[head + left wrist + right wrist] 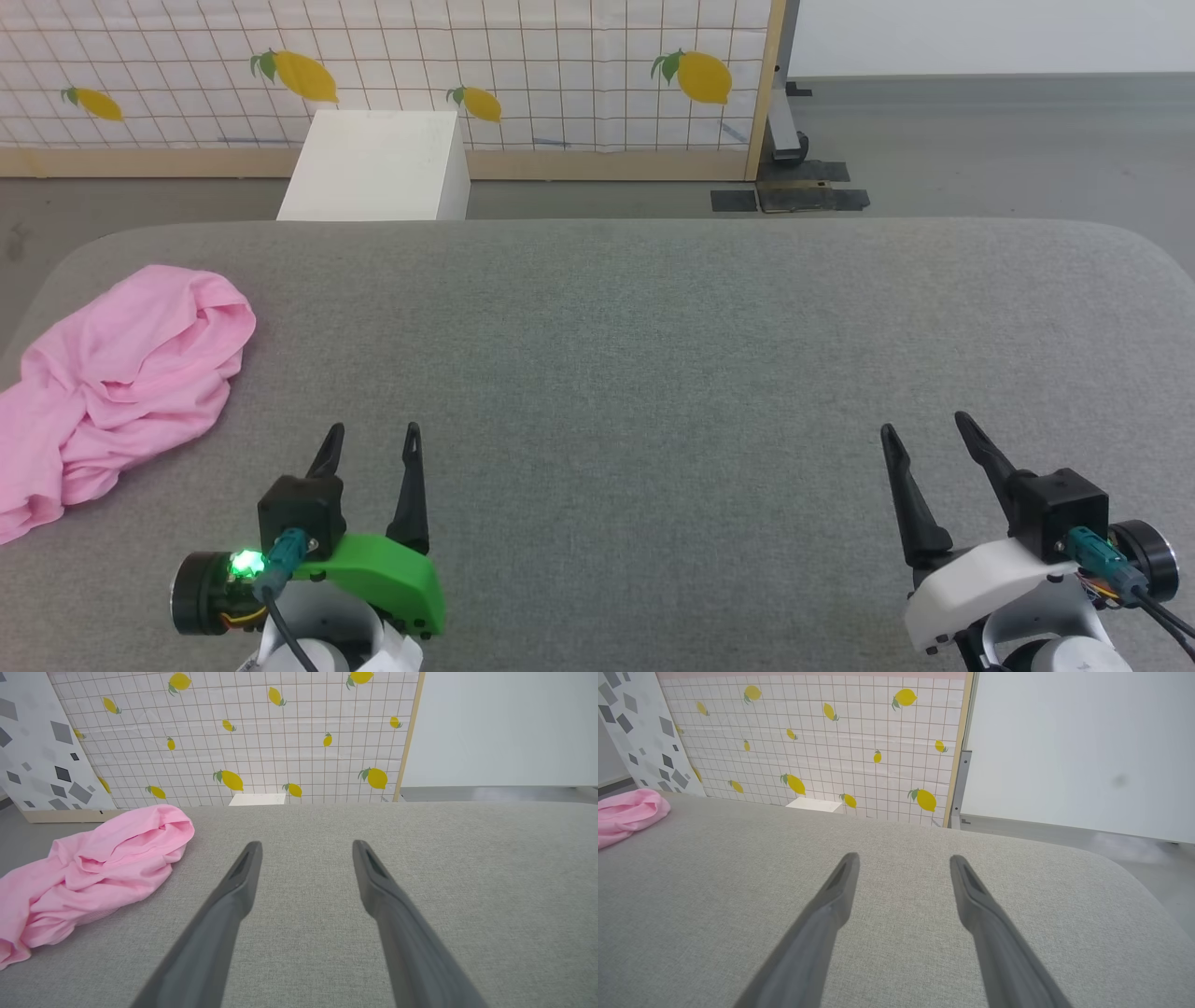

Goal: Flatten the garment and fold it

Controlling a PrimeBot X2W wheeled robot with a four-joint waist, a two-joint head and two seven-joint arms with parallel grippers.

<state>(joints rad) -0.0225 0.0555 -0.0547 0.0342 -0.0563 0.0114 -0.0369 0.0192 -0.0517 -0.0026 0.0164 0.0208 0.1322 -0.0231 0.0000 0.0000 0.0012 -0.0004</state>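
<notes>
Head view gives you both: left gripper point(373, 427), right gripper point(922, 422), jaws spread wide, both empty. Left wrist view gives you fold detail: light pink thin-fabric shorts point(93, 877), crumpled heap, unflattened, at grey fabric tabletop's point(653, 355) left edge.

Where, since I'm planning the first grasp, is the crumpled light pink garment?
In the head view the crumpled light pink fabric garment lies at the left edge of the grey cloth-covered table, left of the open left gripper.

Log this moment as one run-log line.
stage: flattening not yet begun | garment: crumpled heap, table's far left | left tool: open, empty, apart from garment | right tool: open, empty | table: grey fabric top
</notes>
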